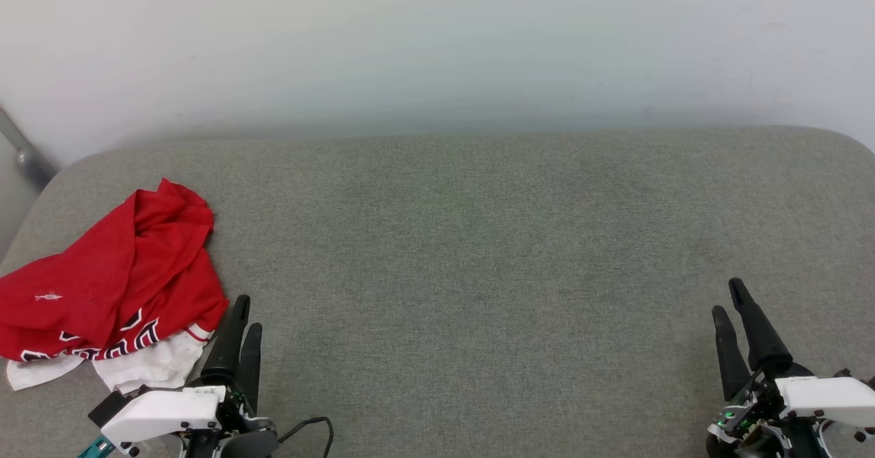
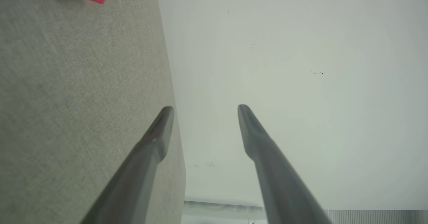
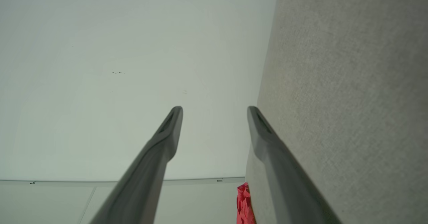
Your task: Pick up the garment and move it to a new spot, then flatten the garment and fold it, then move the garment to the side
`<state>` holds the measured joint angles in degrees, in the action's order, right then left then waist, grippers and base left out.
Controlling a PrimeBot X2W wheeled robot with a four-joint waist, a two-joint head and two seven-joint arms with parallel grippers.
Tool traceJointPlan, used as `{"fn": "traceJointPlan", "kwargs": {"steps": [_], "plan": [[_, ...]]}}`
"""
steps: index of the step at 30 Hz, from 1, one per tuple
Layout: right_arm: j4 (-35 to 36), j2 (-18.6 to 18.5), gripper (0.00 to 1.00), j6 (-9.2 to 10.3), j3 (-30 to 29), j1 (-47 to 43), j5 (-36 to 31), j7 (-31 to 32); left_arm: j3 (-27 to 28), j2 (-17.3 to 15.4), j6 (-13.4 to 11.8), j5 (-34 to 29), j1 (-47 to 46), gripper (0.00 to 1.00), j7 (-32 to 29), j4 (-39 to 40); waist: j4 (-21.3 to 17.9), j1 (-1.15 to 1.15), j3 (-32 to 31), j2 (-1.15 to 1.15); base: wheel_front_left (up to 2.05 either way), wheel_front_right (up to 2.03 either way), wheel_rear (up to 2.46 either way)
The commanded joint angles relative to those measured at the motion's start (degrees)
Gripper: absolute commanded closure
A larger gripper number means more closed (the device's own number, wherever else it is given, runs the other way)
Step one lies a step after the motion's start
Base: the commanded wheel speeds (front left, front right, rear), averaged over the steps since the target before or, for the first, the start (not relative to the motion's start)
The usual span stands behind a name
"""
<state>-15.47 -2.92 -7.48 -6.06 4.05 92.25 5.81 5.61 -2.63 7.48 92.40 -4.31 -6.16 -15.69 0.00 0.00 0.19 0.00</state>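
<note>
Grey woven fabric covers the wide, round-cornered bench [image 1: 478,239], which stands against a plain white wall [image 1: 437,34]. The crumpled red jersey garment with white sleeves [image 1: 116,273] lies heaped at the bench's near-left corner, close to the left edge, and nothing is touching it. The left claw [image 1: 247,314] hovers just beside the heap's right edge, its 2 dark fingers apart and holding nothing. The right claw [image 1: 726,297], also spread and empty, sits well apart at the near right.

As I judge the risks, a pinch on that bunched pile may catch several layers at once, so the shirt would lift as a knot and resist flattening. A pinch on 1 thin fold may slip. Because the heap sits by the edge, a sideways drag could spill it off the bench. The right claw also has a long reach across.

Black, white-outlined letters run along a lower fold, but creases cut them and no word reads. A small white logo [image 1: 49,297] marks the red cloth; its brand is too small to tell.
</note>
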Motion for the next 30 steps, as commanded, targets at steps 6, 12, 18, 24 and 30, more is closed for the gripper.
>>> {"fn": "traceJointPlan", "kwargs": {"steps": [6, 12, 18, 24, 30], "plan": [[2.54, -0.04, 0.0, -0.01, 1.69, 1.08, -1.38, -2.14, -2.5, -0.14, 0.01, -0.1, -1.62, 0.0, 2.13, 2.08, 0.06, 0.0, 0.03, 0.0, 0.0, 0.0, 0.0], [4.04, -0.05, 0.0, -0.01, 2.74, 1.13, -4.77, -3.76, -4.77, -0.5, 0.01, -2.24, -1.98, 0.0, 3.94, 3.3, 0.2, 0.0, 0.07, 0.0, 0.0, 0.0, 0.0], [5.81, -0.08, 0.0, -0.01, 3.82, 1.26, -10.79, -5.26, -6.39, -0.94, 0.01, -7.65, -2.34, 0.0, 5.52, 4.76, 0.39, 0.0, 0.17, 0.0, 0.0, 0.0, 0.0], [7.28, -0.48, 0.0, -0.01, 5.05, 1.42, -19.57, -6.67, -7.48, -0.92, 0.01, -14.93, -2.28, 0.0, 6.94, 5.51, 0.58, 0.0, 0.23, 0.0, 0.0, 0.0, 0.0], [7.27, -0.99, 0.0, -0.01, 6.63, 1.56, -32.64, -8.42, -7.71, -0.55, 0.01, -24.84, -2.15, 0.0, 8.68, 6.17, 0.75, 0.0, 0.29, 0.0, 0.0, 0.0, 0.0]]}}
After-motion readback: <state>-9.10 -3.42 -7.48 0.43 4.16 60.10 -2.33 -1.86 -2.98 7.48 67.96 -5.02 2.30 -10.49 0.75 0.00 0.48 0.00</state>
